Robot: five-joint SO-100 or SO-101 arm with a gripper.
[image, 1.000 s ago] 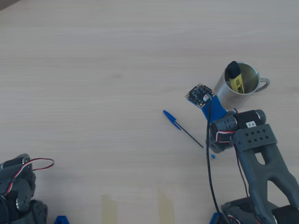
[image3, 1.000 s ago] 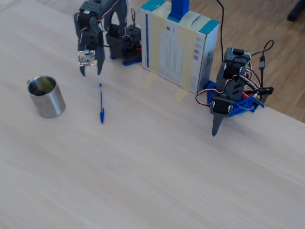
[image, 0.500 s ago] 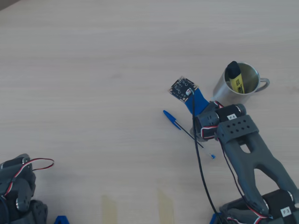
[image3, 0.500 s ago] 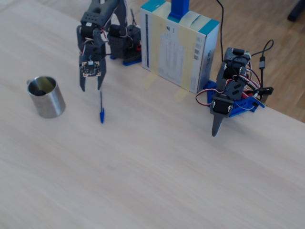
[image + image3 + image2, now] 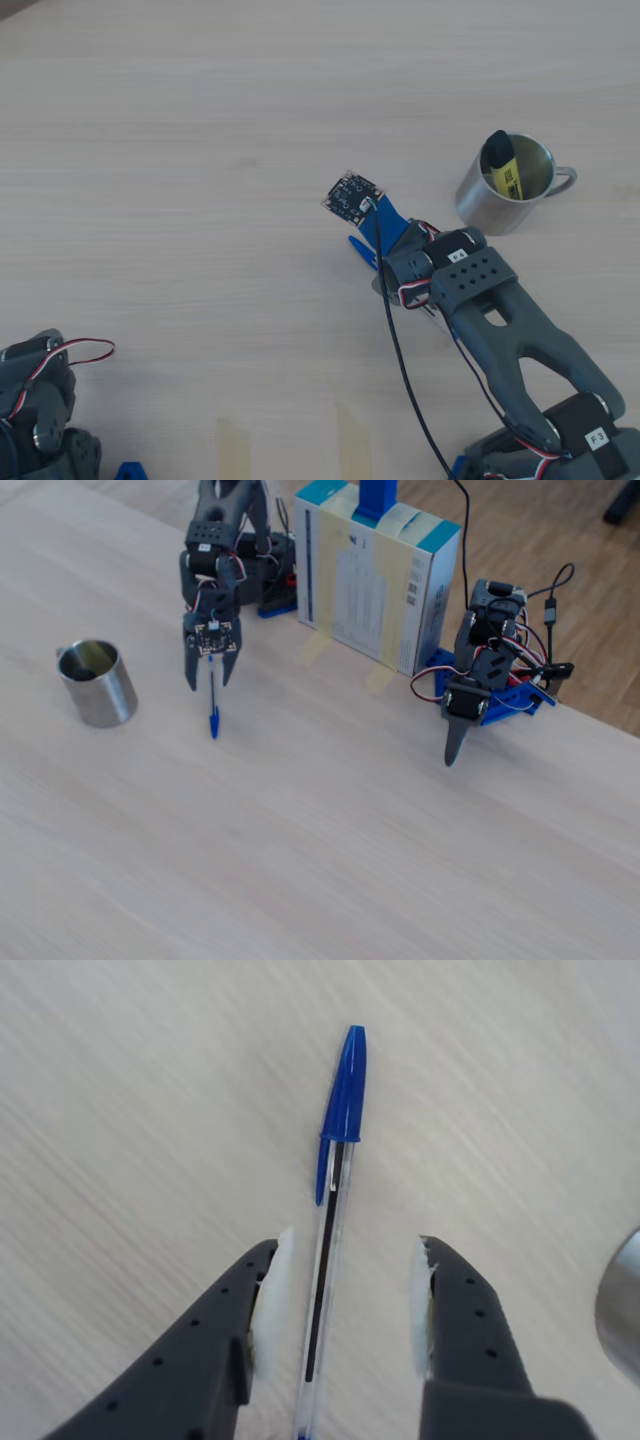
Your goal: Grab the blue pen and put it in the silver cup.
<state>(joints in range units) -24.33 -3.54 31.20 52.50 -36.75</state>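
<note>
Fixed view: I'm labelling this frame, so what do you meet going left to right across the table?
Cup → pen under the gripper → box → second arm.

Blue pen point(image 5: 328, 1260): thin ballpoint, clear barrel, dark ink tube, blue cap with clip, lying flat on the pale wood worktop point(image 5: 330, 810), cap end pointing to the near side in the fixed view. Silver cup point(image 5: 98, 684): shiny steel mug, upright, small loop handle, standing left of the pen, apart from it.

Shiny steel cup point(image 5: 505, 195), matt wood table point(image 5: 200, 150)
</note>
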